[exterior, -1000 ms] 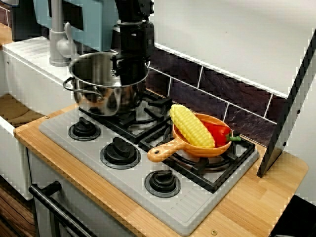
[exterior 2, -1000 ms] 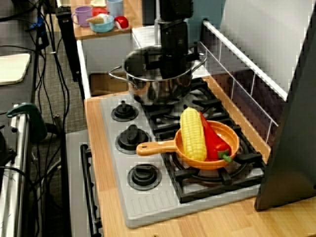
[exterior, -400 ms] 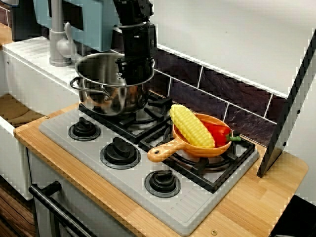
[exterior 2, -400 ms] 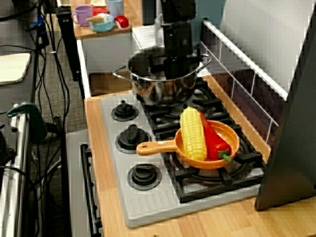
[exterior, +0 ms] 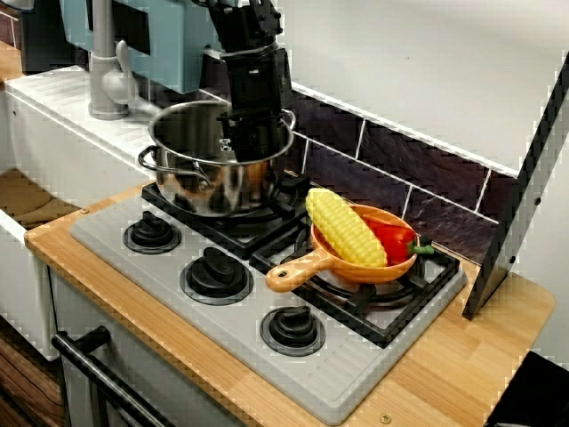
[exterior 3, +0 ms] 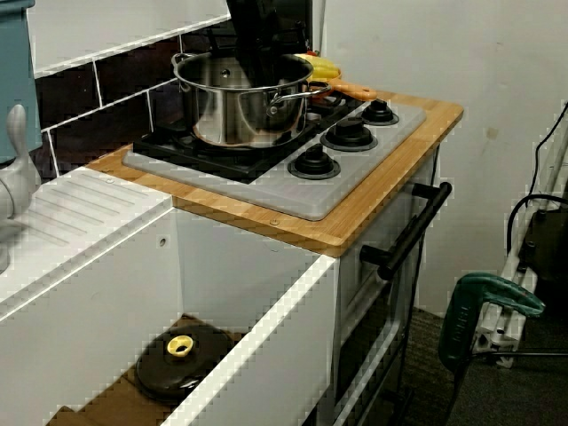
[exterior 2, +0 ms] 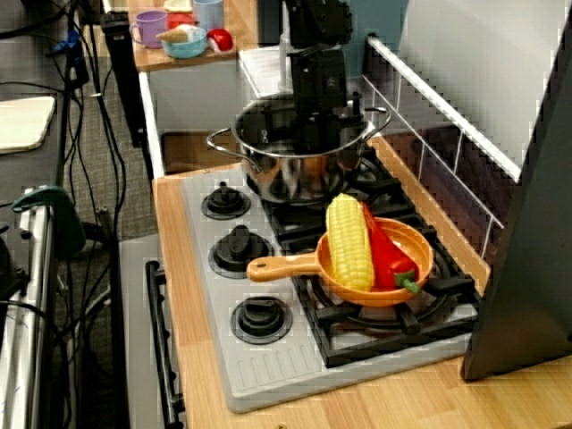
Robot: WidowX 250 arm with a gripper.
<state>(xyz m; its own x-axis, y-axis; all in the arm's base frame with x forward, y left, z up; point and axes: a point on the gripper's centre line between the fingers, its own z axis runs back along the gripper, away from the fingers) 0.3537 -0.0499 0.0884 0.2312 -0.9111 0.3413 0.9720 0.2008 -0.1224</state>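
Shiny round steel pot [exterior: 200, 182], closed jaws inside, slid toward orange pan [exterior: 296, 270].

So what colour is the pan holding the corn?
The pan is orange, handle included; it shows best in the view along the counter.

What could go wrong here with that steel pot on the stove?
The fingers push the shiny steel pot from inside, so it could tilt or slip on the black burner grate. The pot also stands close to the orange plastic pan, whose yellow corn cob overhangs the rim; a bump might roll it off.
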